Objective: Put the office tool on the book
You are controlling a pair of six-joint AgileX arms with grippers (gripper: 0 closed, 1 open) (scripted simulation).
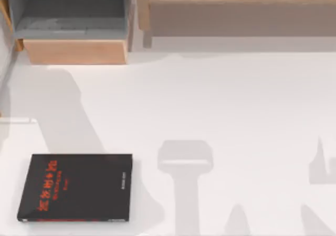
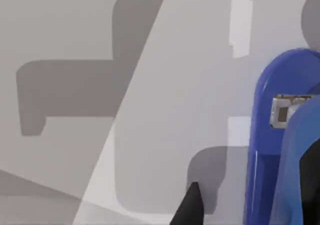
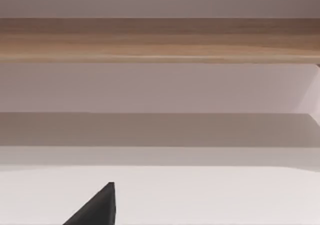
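Note:
The office tool [image 2: 280, 150], a glossy blue stapler-like piece with a small metal part, lies close in the left wrist view. My left gripper [image 2: 252, 205] stands low over the white table beside it. One dark fingertip [image 2: 192, 207] is apart from the tool's side, with bare table between them. A second dark part shows against the tool at the frame's edge. The gripper looks open. The book [image 1: 76, 188], black with red lettering, lies flat near the table's front left. A dark part of my right gripper [image 3: 100, 207] shows over bare table, facing a wooden shelf.
A wooden cabinet with an open grey compartment [image 1: 73, 29] stands at the back left. A long wooden shelf [image 1: 236, 10] runs along the back right. Arm shadows fall across the white table [image 1: 220, 105].

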